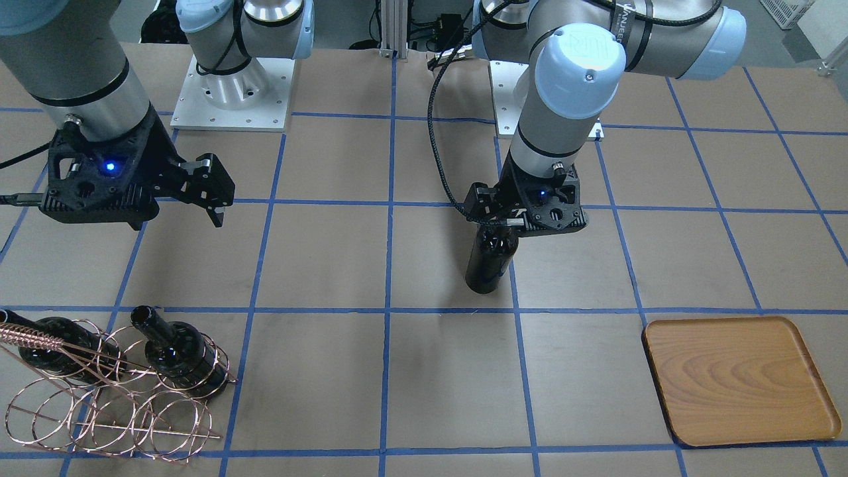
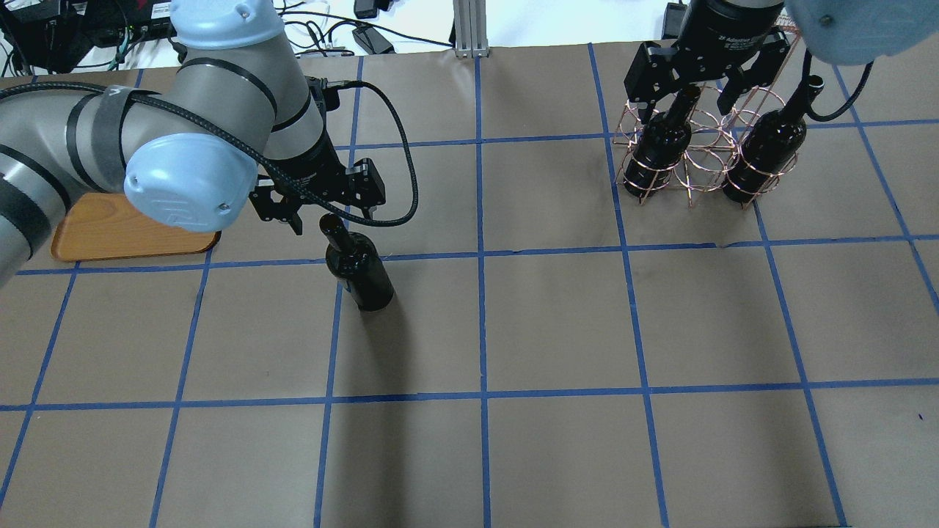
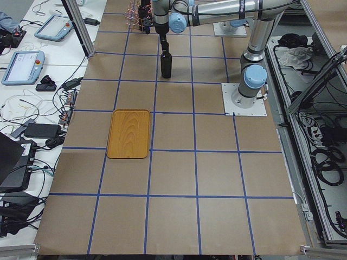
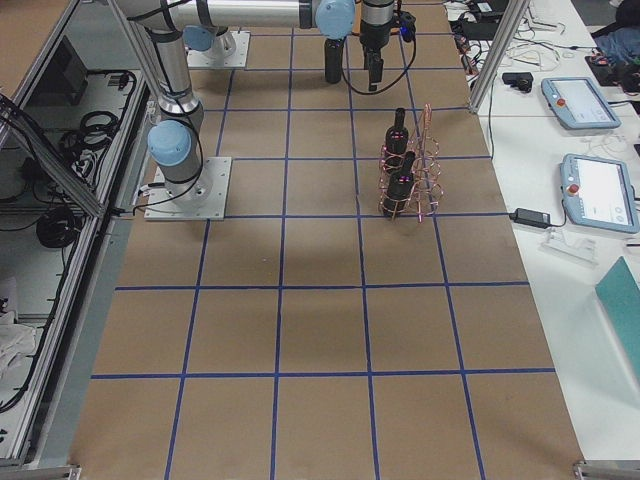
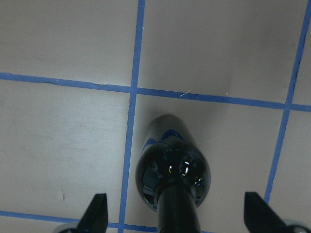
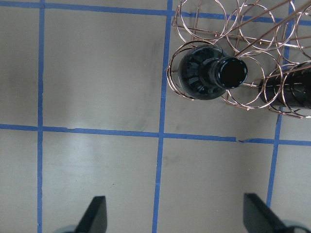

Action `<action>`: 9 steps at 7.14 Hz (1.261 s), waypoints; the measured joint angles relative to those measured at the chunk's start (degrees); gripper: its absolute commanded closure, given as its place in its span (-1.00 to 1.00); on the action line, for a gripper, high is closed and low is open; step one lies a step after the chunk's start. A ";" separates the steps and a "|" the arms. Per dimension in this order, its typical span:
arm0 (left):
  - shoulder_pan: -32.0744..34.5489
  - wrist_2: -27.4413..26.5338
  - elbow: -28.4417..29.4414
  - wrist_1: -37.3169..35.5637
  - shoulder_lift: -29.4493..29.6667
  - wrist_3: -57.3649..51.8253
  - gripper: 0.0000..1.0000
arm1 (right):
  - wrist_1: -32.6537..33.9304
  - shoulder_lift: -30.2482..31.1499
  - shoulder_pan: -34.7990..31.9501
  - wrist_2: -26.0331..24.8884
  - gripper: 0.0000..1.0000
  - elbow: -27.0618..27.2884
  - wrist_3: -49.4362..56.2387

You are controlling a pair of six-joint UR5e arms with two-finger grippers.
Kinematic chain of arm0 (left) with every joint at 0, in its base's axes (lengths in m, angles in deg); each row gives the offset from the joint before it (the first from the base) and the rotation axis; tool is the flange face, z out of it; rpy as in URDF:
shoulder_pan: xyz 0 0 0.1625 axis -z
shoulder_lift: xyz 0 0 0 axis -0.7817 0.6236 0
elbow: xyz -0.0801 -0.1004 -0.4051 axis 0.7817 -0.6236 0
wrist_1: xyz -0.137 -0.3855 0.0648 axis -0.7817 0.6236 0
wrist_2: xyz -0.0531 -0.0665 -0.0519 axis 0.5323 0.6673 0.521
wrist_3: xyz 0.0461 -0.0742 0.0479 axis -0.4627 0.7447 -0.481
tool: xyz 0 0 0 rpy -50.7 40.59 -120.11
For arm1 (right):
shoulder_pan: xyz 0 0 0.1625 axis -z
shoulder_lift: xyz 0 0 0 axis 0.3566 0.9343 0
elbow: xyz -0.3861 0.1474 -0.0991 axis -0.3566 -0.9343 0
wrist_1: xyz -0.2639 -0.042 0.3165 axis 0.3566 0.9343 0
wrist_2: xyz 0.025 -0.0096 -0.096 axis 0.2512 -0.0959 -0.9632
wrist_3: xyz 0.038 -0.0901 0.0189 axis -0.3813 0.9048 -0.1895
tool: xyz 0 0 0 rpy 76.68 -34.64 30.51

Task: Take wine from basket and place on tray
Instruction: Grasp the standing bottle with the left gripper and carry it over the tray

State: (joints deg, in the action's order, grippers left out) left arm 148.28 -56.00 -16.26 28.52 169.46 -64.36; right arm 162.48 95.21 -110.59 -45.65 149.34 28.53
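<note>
One wine bottle stands upright on the table, apart from the basket; it also shows in the overhead view. My left gripper is open around its neck; in the left wrist view both fingers stand well clear of the neck. The copper wire basket holds two more bottles. My right gripper is open and empty above the basket; its wrist view shows a bottle top ahead of it. The wooden tray lies bare, beyond the left arm.
Brown paper with a blue tape grid covers the table. The arm base plates sit at the robot's side. The left arm's cable loops beside the standing bottle.
</note>
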 measured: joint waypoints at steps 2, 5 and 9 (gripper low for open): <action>0.00 0.03 -0.62 0.11 0.05 0.63 -0.23 | -0.06 0.25 0.04 -0.09 -1.00 0.02 -0.09; -0.08 1.73 -1.00 -0.02 0.05 0.45 0.48 | -0.12 0.36 0.05 -0.45 -1.00 0.03 -0.33; -1.06 1.03 -0.43 0.63 -1.46 -0.26 1.00 | 0.01 0.40 -0.07 -3.19 -1.00 0.19 -0.58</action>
State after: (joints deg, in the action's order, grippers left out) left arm 147.22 -54.97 -16.69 29.15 167.99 -64.62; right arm 162.49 95.61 -110.66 -48.84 149.54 27.95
